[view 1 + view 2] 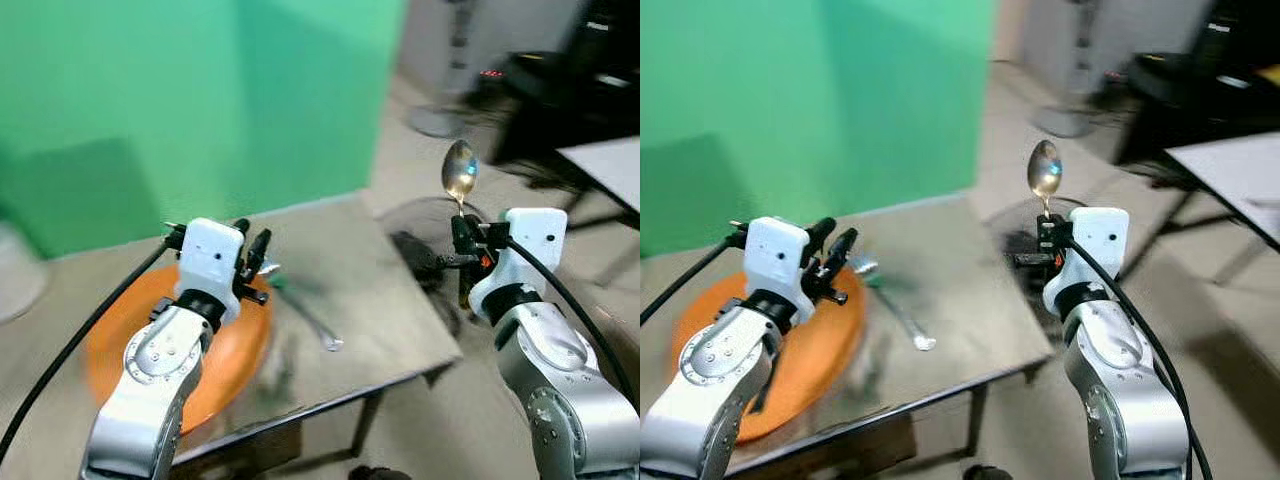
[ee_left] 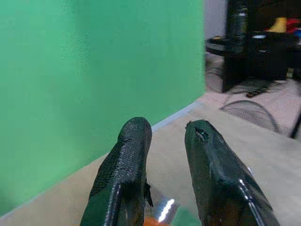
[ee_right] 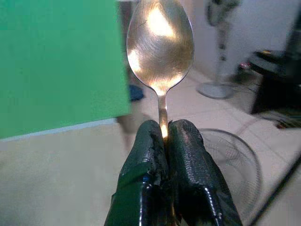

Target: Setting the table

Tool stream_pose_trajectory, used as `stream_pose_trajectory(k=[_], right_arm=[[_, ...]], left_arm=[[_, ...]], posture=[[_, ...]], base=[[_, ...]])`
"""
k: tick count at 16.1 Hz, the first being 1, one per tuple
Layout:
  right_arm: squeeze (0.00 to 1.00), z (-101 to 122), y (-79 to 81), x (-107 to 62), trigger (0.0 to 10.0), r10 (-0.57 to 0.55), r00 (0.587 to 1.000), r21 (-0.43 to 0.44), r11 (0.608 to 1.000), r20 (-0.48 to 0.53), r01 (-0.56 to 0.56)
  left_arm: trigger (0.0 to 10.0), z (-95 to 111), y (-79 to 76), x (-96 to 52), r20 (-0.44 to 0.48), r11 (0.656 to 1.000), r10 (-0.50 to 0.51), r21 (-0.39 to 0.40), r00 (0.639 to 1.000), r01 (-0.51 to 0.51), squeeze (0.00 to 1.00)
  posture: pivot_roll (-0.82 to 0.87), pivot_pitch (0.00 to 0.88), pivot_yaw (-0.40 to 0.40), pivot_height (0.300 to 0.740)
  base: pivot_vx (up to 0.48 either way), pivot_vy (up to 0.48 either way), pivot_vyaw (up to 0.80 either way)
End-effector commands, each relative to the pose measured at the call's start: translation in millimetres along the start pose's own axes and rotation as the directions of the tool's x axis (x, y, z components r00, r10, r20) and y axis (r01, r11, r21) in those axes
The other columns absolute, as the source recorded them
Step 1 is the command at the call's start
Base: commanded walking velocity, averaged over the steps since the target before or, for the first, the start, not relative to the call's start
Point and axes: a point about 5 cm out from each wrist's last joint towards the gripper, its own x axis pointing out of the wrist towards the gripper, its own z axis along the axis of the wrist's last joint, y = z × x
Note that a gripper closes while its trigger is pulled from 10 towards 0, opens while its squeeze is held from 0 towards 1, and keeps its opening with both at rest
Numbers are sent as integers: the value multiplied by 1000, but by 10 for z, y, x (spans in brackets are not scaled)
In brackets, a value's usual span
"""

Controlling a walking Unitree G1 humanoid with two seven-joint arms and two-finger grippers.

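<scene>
A metal spoon (image 1: 460,170) stands upright, bowl up, beyond the table's right edge. My right gripper (image 1: 462,228) is shut on its handle; in the right wrist view the fingers (image 3: 150,146) pinch the stem just under the spoon's bowl (image 3: 160,42). An orange plate (image 1: 235,345) lies on the left part of the grey table (image 1: 380,290). My left gripper (image 1: 255,250) hovers over the plate's far edge, open and holding nothing, with a gap between its fingers (image 2: 127,160). A silver utensil (image 1: 312,322), blurred, lies on the table just right of the plate.
A green wall (image 1: 200,100) rises behind the table. A round wire fan grille (image 1: 425,215) lies on the floor past the table's right side. A fan base (image 1: 435,120), black furniture (image 1: 560,80) and a white tabletop (image 1: 610,160) stand at the right.
</scene>
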Motion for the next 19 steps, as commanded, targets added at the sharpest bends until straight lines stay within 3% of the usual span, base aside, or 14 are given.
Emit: stream_pose_trajectory(k=[1, 11, 15, 19], right_arm=[[0, -12, -17, 17, 10000, -14, 1000, -2, 1000, -14, 14], [0, -37, -44, 40, 10000, -29, 998, -7, 1000, -47, 29], [0, -49, -69, -34, 10000, -45, 997, -15, 999, -61, 44], [0, -77, -79, -44, 10000, -67, 995, -29, 997, -77, 64]], left_arm=[[10000, 15, 0, 24, -3, 1000, -1, 6, 1000, 1, 0], [10000, 49, -22, 72, 14, 1000, 3, -2, 1000, -3, 0], [10000, 43, -46, 94, 6, 1000, 4, -19, 1000, -4, 0], [10000, 20, -14, 119, 2, 999, 19, -28, 1000, -19, 0]], posture=[[129, 0, 4, 740], [115, 0, 2, 740], [86, 0, 21, 740], [72, 0, 30, 740]], base=[[0, 0, -800], [0, 0, -800], [0, 0, -800], [0, -297, -600]])
